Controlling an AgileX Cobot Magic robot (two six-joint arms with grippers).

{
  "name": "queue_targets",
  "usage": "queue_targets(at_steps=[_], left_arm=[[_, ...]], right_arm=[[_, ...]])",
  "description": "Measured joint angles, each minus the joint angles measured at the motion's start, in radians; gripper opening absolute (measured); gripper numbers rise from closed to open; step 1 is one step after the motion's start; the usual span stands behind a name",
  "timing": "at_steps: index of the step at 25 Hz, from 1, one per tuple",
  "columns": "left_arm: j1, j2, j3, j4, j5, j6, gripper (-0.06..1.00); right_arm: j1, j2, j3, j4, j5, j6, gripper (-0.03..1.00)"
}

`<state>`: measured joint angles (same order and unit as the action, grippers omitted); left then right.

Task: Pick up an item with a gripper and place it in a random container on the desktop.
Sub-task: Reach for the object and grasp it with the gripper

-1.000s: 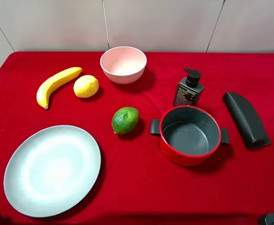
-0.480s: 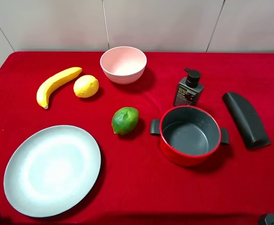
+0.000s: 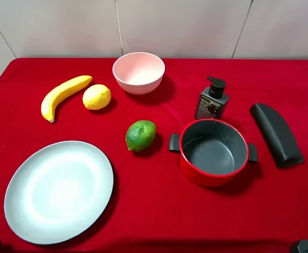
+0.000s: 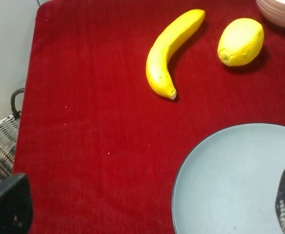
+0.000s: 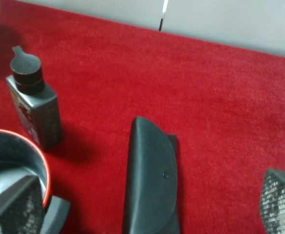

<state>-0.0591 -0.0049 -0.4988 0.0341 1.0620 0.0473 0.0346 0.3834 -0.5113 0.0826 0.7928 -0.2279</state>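
- The small dark grey rectangular pump bottle (image 3: 211, 100) with a black pump head stood upright on the red-covered table (image 3: 159, 216), just behind the round red pot with 2 black handles (image 3: 195, 171).
- The bottle was well apart from both pairs of fingers.
- The large round pale grey-blue plate with a dark rim (image 3: 59, 191) lay at the front left, well apart from the bottle.
- The left fingers (image 4: 8, 207) were released and spread wide, 1 tip above the plate and the other above bare cloth.
- The right fingers (image 5: 15, 204) were also released and spread wide, with the long black curved case (image 5: 152, 180) lying between them in the wrist view.
- A yellow banana (image 3: 63, 96) and a yellow lemon (image 3: 97, 97) lay side by side at the back left.
- A pink bowl (image 3: 138, 72) sat behind them.
- A green lime (image 3: 140, 135) rested between plate and pot.
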Motion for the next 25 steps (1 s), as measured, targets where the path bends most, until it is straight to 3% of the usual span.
queue_targets(at_steps=[14, 25], left_arm=[[0.000, 0.000, 0.000, 0.000, 0.000, 0.000, 0.99], [0.000, 0.000, 0.000, 0.000, 0.000, 0.000, 0.99]], right_arm=[[0.001, 0.329, 0.000, 0.007, -0.197, -0.024, 0.69], [0.137, 0.533, -0.008, 0.008, -0.348, -0.024, 0.69]])
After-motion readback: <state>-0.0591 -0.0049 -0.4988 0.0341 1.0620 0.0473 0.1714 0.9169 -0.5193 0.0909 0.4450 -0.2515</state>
